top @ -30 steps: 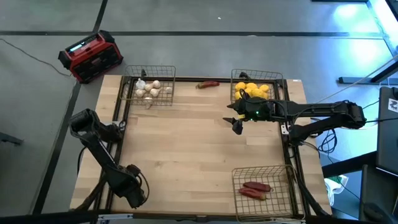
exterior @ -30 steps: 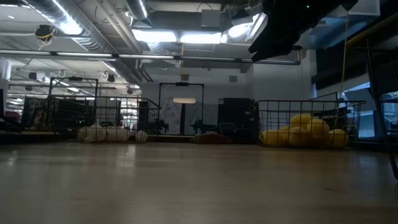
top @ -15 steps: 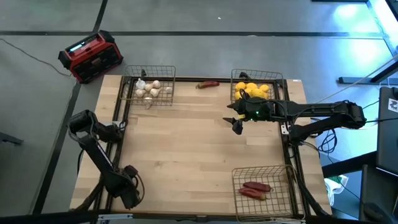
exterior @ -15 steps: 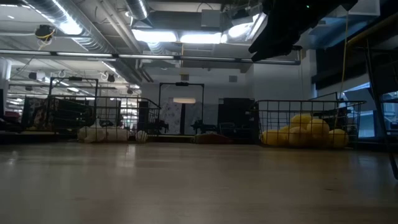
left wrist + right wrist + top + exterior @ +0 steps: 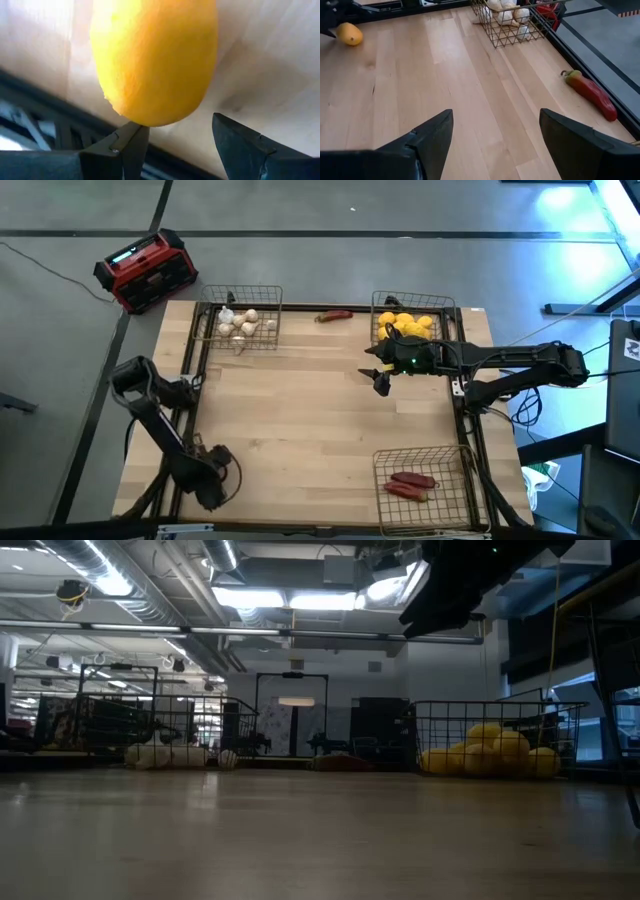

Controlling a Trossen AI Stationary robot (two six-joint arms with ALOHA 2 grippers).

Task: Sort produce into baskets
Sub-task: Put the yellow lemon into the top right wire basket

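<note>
A yellow-orange fruit [image 5: 155, 60] lies on the wooden table at its near left corner; it also shows in the right wrist view [image 5: 349, 34]. My left gripper [image 5: 177, 130] is open and low over the table [image 5: 213, 477], its fingers just short of the fruit's near end. My right gripper [image 5: 381, 377] is open and empty, held high over the table beside the basket of yellow fruits [image 5: 412, 323]. A basket of whitish bulbs [image 5: 240, 322] stands at the far left. A basket with two red peppers [image 5: 420, 482] stands at the near right. One red pepper [image 5: 335, 316] lies on the table's far edge. My left gripper has its open fingers [image 5: 131, 142] on either side of the space just before the yellow fruit's lower end [image 5: 145, 117]. The fruit lies on the table. I cannot tell whether a finger touches it.
A red and black box [image 5: 147, 270] stands on the floor beyond the table's far left corner. Black frame rails run along the table's left and right edges. The middle of the table [image 5: 320, 420] is bare wood.
My left gripper has shifted a little at the table's near left corner. My right arm has kept still.
</note>
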